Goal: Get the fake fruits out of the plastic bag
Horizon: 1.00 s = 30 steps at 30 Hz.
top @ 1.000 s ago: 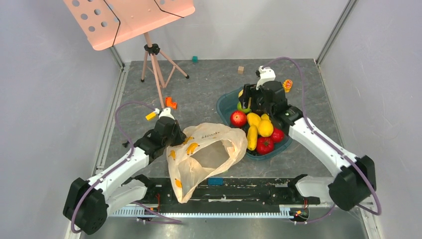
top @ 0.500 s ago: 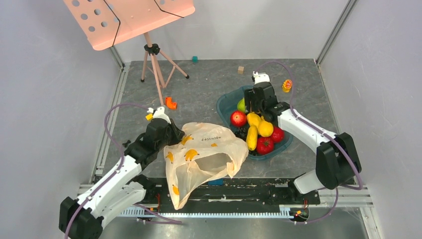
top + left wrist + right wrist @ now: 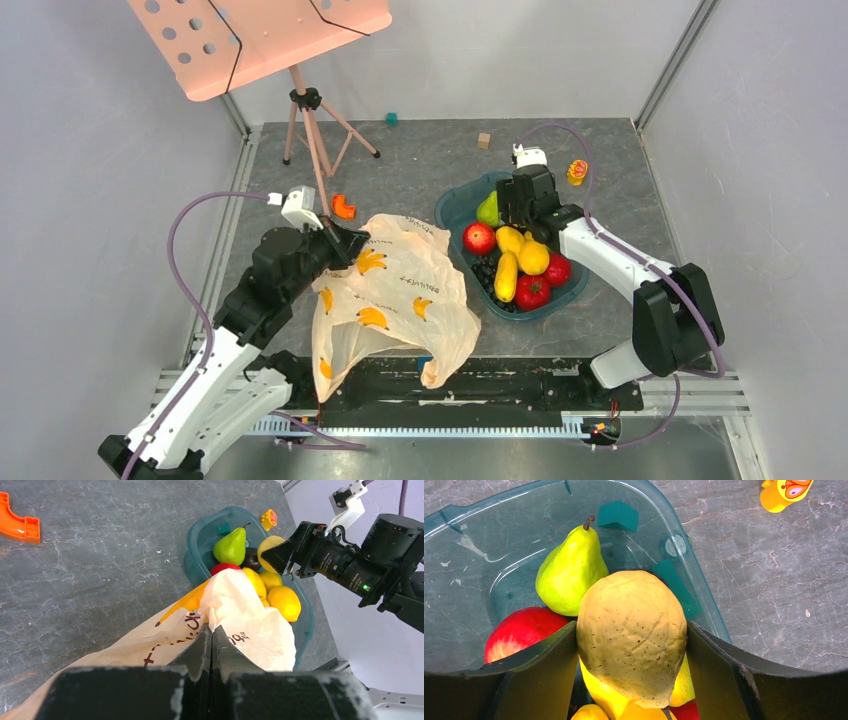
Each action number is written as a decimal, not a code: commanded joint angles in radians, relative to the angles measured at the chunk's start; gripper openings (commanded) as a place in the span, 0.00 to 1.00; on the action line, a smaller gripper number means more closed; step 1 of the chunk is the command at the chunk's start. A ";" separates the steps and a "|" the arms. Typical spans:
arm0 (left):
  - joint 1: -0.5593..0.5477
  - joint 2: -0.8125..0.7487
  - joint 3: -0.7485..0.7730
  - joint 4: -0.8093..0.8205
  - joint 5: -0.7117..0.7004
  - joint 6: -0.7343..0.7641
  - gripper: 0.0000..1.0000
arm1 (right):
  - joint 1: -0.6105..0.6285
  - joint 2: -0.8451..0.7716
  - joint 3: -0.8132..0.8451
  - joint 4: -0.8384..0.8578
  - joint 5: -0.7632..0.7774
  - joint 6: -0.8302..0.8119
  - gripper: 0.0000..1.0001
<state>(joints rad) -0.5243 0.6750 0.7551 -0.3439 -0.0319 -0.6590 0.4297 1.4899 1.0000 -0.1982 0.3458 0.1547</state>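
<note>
**BAG PINCHED LEFT, FRUIT CLAMPED RIGHT**

The left gripper (image 3: 211, 636) has its fingers pressed together on a fold of the bag (image 3: 392, 292), which hangs from it toward 6 o'clock. The tray (image 3: 450, 206) lies at 3 o'clock from the bag and holds the fruits (image 3: 520, 265). The right gripper (image 3: 631, 650) is clamped on a tan fruit (image 3: 631, 625) over the tray. The pear (image 3: 569, 575) lies at 9 o'clock from that fruit, and an apple (image 3: 521, 630) at 8 o'clock.

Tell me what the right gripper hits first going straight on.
The right gripper, shut on a wrinkled yellow fruit, would probably push it onto the yellow fruits beneath, beside the green pear in the teal tray; depth unclear.
</note>
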 commanded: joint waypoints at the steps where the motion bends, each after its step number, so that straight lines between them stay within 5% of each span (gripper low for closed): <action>1: -0.002 0.008 0.033 -0.012 0.000 0.064 0.02 | -0.005 0.010 0.002 0.042 0.017 -0.017 0.76; 9: -0.002 0.044 -0.004 0.012 -0.009 0.047 0.02 | -0.005 -0.020 -0.018 0.056 -0.036 -0.024 0.91; 19: -0.002 0.101 0.013 0.021 -0.027 0.073 0.06 | -0.005 -0.238 -0.075 0.052 -0.071 -0.006 0.95; 20: -0.002 0.115 0.025 0.018 -0.024 0.079 0.14 | -0.005 -0.267 -0.084 0.048 -0.075 -0.005 0.95; 22: -0.003 0.140 0.047 0.010 -0.030 0.090 0.66 | -0.006 -0.319 -0.100 0.035 -0.080 -0.006 0.96; 24: -0.002 0.154 0.067 -0.008 -0.053 0.102 0.93 | -0.005 -0.366 -0.115 0.022 -0.085 -0.011 0.97; 25: -0.002 0.157 0.079 -0.019 -0.066 0.112 0.99 | -0.006 -0.391 -0.123 0.013 -0.088 -0.012 0.97; 30: -0.002 0.146 0.112 -0.079 -0.128 0.150 1.00 | -0.005 -0.508 -0.177 -0.006 -0.091 -0.017 0.98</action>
<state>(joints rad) -0.5243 0.8421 0.8028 -0.3943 -0.0937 -0.5770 0.4278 1.0531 0.8639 -0.1898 0.2665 0.1417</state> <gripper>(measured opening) 0.993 0.976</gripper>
